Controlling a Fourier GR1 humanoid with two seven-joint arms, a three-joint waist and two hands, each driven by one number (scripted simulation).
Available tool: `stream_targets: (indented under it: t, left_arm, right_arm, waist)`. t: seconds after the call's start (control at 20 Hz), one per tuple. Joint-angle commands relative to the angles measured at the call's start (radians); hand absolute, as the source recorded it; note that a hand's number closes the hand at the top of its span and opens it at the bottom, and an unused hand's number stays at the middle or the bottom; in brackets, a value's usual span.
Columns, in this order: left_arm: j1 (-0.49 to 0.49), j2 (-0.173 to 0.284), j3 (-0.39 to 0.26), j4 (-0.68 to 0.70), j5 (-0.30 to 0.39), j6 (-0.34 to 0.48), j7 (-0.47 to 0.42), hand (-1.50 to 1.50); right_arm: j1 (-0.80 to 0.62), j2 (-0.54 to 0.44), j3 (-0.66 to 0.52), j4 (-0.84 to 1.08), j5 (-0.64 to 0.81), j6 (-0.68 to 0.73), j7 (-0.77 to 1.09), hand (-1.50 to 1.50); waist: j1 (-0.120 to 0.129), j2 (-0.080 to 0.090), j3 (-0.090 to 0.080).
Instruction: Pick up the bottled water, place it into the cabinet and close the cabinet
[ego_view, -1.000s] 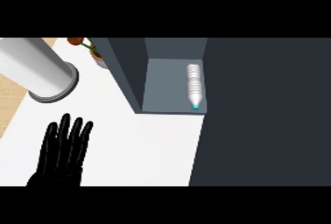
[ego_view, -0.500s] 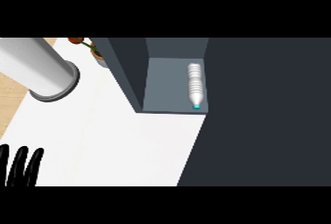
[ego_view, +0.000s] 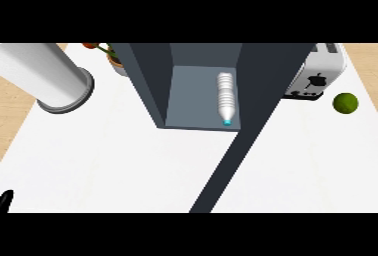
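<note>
White table (ego_view: 133, 165). Dark cabinet (ego_view: 148, 75) at far edge, door (ego_view: 244, 130) swung open toward near edge. Bottled water (ego_view: 227, 97) lying inside cabinet, cap nearward. Left hand (ego_view: 4, 200) at near-left corner, barely showing; grip: cannot tell.

Bottled water (ego_view: 227, 97) laid flat inside open cabinet (ego_view: 193, 107), teal cap pointed outward, cabinet door (ego_view: 240, 150) seen edge-on, toaster (ego_view: 319, 75) and lime (ego_view: 345, 102) positioned right, left hand (ego_view: 4, 200) fingertip shown at lower-left edge

bottled water (ego_view: 226, 97): clear, teal cap, lying flat | in cabinet (ego_view: 199, 107) | door (ego_view: 236, 150) open
</note>
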Motion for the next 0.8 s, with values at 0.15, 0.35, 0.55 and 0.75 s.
stream_targets:
  t: [0.15,0.35,0.55,0.75]
  left_arm:
    - [0.058,0.042,0.123,-0.009,0.113,-0.104,-0.011,-1.5]
    - [0.115,0.05,0.164,-0.022,0.154,-0.165,-0.024,-1.5]
    - [0.115,0.06,0.213,0.028,0.18,-0.217,-0.04,-1.5]
    - [0.19,0.071,0.261,-0.026,0.216,-0.257,-0.04,-1.5]
  right_arm:
    - [-0.14,0.134,0.151,0.037,-0.121,-0.123,0.096,1.5]
    - [-0.238,0.133,0.077,0.045,-0.185,-0.152,0.156,1.5]
    - [-0.313,0.133,0.043,0.108,-0.245,-0.206,0.167,1.5]
    - [-0.418,0.133,-0.069,0.174,-0.346,-0.225,0.179,1.5]
  waist:
    - [0.007,-0.005,-0.005]
    - [0.024,-0.002,-0.005]
    - [0.021,0.0,-0.005]
    - [0.044,-0.002,-0.003]
